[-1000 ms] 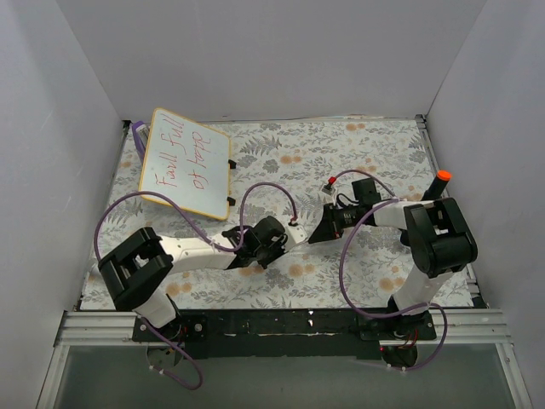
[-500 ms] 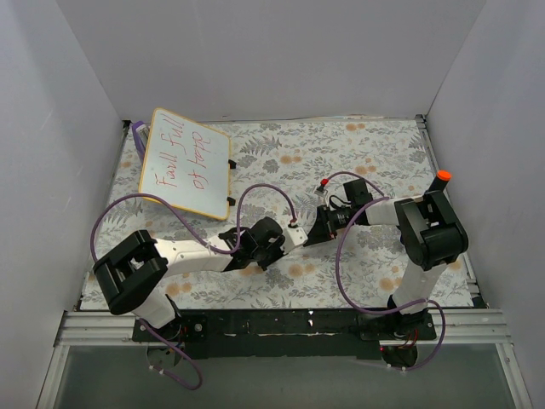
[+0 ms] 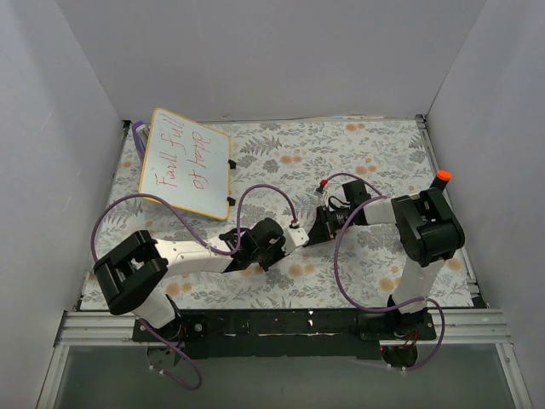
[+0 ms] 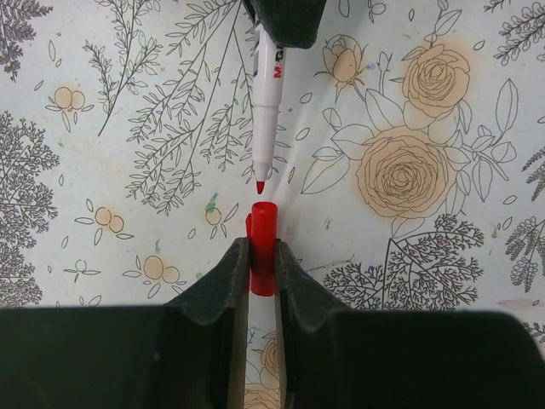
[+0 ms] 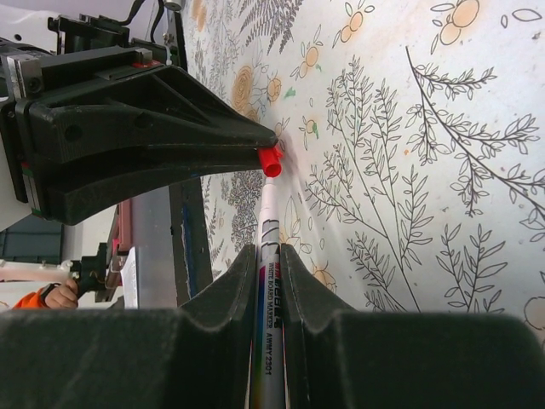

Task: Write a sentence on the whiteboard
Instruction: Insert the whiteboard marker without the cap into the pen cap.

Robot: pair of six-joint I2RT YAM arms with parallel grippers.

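The whiteboard [image 3: 185,163] with its yellow-orange frame lies at the far left, carrying the red sentence [image 3: 183,159] in two lines. My left gripper [image 3: 296,235] is shut on the red marker cap [image 4: 262,247], its open end facing the marker. My right gripper [image 3: 318,232] is shut on the white marker [image 5: 271,281], whose red tip [image 4: 260,186] sits a short gap from the cap's mouth. In the left wrist view the marker [image 4: 267,94] points straight at the cap. The two grippers meet tip to tip at the table's middle.
A small purple block [image 3: 138,135] lies behind the whiteboard's far left corner. Purple cables [image 3: 255,189] loop over both arms. An orange-topped post [image 3: 442,177] stands at the right edge. White walls close in the floral tabletop [image 3: 341,149].
My right gripper has moved left with the marker, closing the gap toward the cap held by my left gripper. The left arm has shifted slightly. The whiteboard has not moved.
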